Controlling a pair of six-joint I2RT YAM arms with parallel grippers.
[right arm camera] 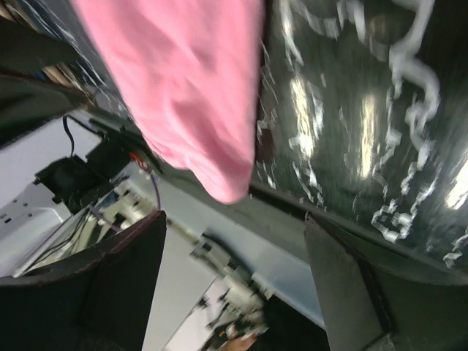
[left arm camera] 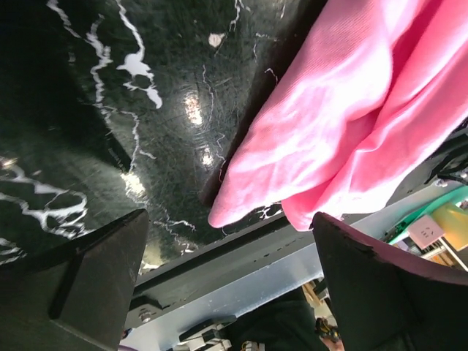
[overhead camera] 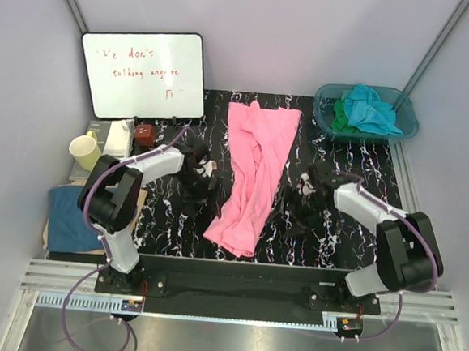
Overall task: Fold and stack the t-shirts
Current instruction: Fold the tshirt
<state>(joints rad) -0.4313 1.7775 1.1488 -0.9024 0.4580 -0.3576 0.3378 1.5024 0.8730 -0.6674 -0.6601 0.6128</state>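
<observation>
Lengthwise, one bright pink t-shirt [overhead camera: 255, 173] lies rumpled on the black, white-veined marble tabletop [overhead camera: 157, 226], between the left gripper [overhead camera: 204, 181] and right gripper [overhead camera: 302, 199], both spread wide and empty. One teal basin [overhead camera: 326, 97] at the far right corner holds a turquoise shirt [overhead camera: 374, 109] and a green shirt [overhead camera: 340, 119]. One dark blue shirt [overhead camera: 72, 220] lies at the near left corner. Pale walls enclose everything.

I am holding the left end effector [overhead camera: 204, 179] just left of the pink t-shirt [overhead camera: 255, 169], the right end effector [overhead camera: 304, 194] just right, both spread wide, empty.
</observation>
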